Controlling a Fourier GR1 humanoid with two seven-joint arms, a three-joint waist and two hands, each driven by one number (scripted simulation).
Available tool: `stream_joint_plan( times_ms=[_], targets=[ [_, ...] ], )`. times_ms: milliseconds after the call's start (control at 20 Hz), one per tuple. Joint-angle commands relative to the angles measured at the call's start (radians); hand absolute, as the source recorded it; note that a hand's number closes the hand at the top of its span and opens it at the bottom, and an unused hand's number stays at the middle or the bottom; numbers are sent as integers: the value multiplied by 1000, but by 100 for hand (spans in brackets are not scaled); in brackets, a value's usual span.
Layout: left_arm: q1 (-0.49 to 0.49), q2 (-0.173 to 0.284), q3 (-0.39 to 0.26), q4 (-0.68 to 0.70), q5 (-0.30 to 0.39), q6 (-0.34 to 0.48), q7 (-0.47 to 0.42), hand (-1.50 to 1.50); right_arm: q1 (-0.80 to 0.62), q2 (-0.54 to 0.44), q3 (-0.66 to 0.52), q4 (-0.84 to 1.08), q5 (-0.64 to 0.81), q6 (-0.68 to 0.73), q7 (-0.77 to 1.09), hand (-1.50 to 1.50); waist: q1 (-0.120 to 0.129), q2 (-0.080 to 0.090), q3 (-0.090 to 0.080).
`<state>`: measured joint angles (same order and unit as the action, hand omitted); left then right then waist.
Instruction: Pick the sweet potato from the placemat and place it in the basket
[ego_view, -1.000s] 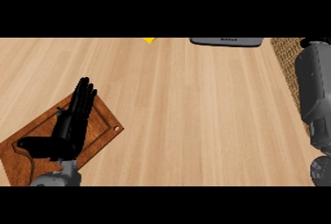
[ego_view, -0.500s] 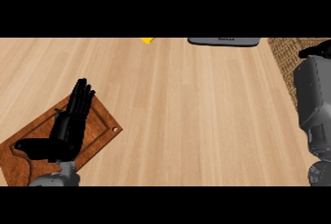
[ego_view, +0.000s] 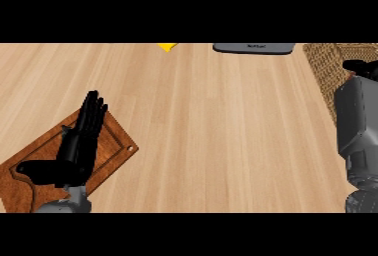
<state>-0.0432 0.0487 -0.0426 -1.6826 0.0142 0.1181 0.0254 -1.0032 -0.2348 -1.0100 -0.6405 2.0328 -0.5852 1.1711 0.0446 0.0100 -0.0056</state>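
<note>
The brown placemat (ego_view: 111, 150) lies at the lower left of the wooden counter. My left hand (ego_view: 77, 145) rests on it, open, fingers straight and pointing away from me. No sweet potato shows on the placemat or anywhere else. The woven basket (ego_view: 325, 62) sits at the upper right corner, cut by the view's edge. My right forearm (ego_view: 358, 130) runs up the right edge, and only a small black part of my right hand (ego_view: 362, 67) shows over the basket. Whatever it may hold is hidden.
A flat grey object (ego_view: 253, 48) lies at the counter's far edge, left of the basket. A small yellow thing (ego_view: 167, 46) peeks in at the top middle. Bare wood spans the area between the placemat and the basket.
My right forearm has drawn back a little toward me over the basket. The left hand has stayed still on the placemat.
</note>
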Motion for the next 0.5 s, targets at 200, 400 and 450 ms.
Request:
stream_joint_plan(
  times_ms=[200,400,450],
  targets=[
    [-20,3,13,-4,0,7,21,0,33,52,-20,-8,4,-151,152,-150,-19,-1,6],
    [-24,25,22,-1,16,-21,28,0,-12,4,-10,-2,47,-202,142,-150,-4,5,7],
    [-2,31,23,-13,12,-23,22,0,12,17,2,-20,76,-224,147,-150,-7,2,6]
  ],
)
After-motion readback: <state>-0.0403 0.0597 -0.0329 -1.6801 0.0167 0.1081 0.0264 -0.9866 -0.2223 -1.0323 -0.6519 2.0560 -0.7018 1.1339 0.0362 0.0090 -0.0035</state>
